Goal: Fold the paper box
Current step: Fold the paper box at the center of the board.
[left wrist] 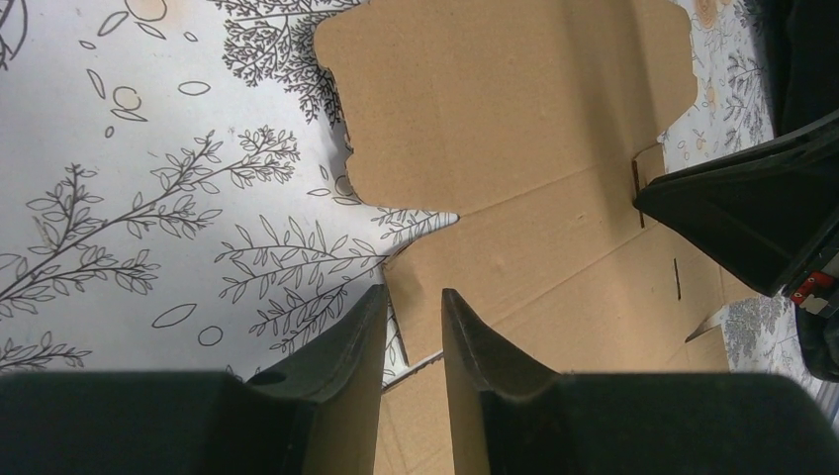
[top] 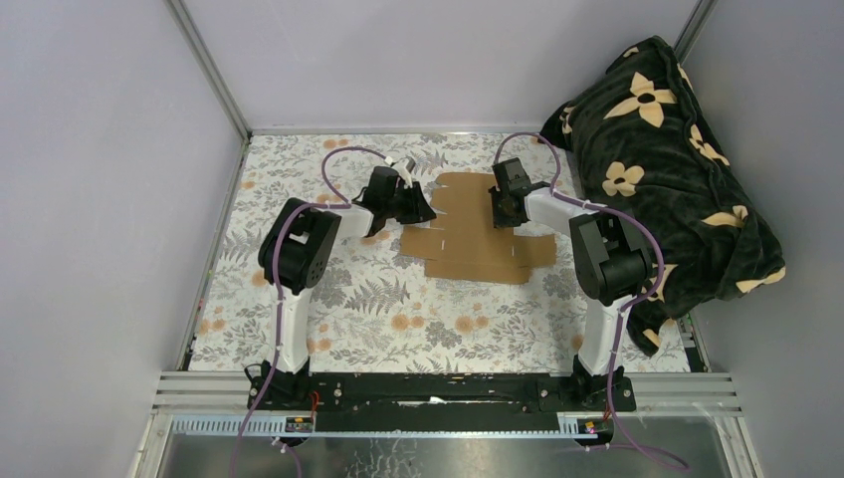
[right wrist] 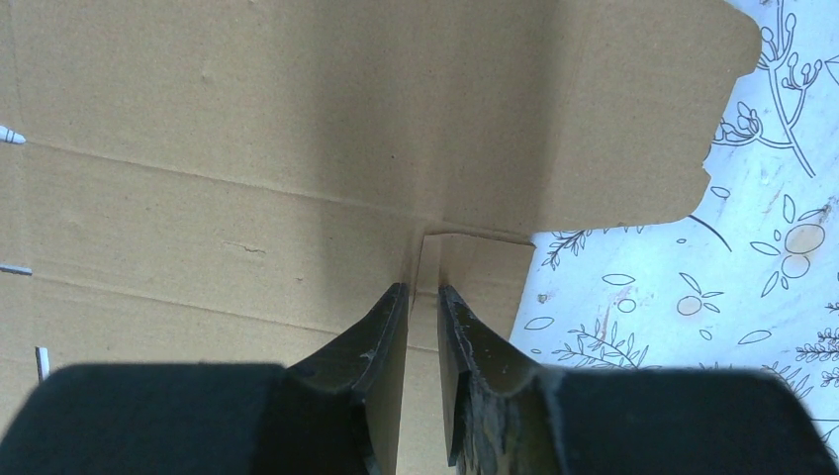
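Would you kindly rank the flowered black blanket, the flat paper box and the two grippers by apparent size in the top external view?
1. black blanket, clearly the largest.
2. paper box, the unfolded brown sheet.
3. left gripper and right gripper: they look about alike, so I would not rank one above the other.

Brown card on a flowered cloth

The paper box (top: 478,227) is plain, unprinted brown. The tablecloth (top: 378,299) is white with grey ferns and orange blossoms. The blanket (top: 667,149) is blackish green with cream flowers. The left arm (top: 299,244) and right arm (top: 609,254) are black and white, their cables (top: 324,177) purple. The walls (top: 100,149) are pale lilac-grey.
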Motion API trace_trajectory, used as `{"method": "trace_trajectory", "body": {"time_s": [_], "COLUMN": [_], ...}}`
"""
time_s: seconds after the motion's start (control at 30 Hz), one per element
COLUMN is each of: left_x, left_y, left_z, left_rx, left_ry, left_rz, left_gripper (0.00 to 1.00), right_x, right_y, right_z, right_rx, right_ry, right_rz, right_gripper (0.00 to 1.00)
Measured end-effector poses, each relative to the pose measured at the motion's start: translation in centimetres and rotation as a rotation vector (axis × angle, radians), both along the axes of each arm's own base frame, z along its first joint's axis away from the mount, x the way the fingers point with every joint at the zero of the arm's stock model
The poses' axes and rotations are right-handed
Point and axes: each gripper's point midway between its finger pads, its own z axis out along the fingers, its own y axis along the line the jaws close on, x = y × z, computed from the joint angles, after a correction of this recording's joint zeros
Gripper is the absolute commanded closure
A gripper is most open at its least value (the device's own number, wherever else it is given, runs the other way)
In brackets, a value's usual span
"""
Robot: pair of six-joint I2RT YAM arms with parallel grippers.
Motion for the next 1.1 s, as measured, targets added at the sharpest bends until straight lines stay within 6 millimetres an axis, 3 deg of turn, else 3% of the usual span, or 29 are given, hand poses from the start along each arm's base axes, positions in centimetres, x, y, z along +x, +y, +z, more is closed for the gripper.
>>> {"method": "trace_trajectory", "body": {"time_s": [1.1], "left_x": [-2.5], "left_y": [-0.5], "left_z": [0.5], "left_rx": [-0.025], "left_ry": [0.095], "left_rz": [-0.020], "left_gripper": [0.66], "right_x": [0.0], "right_y": [0.0], "right_z": [-0.1], "right_rx": [0.003], "right_ry": [-0.001], "right_rz": [-0.003], "right_gripper": [0.75]}}
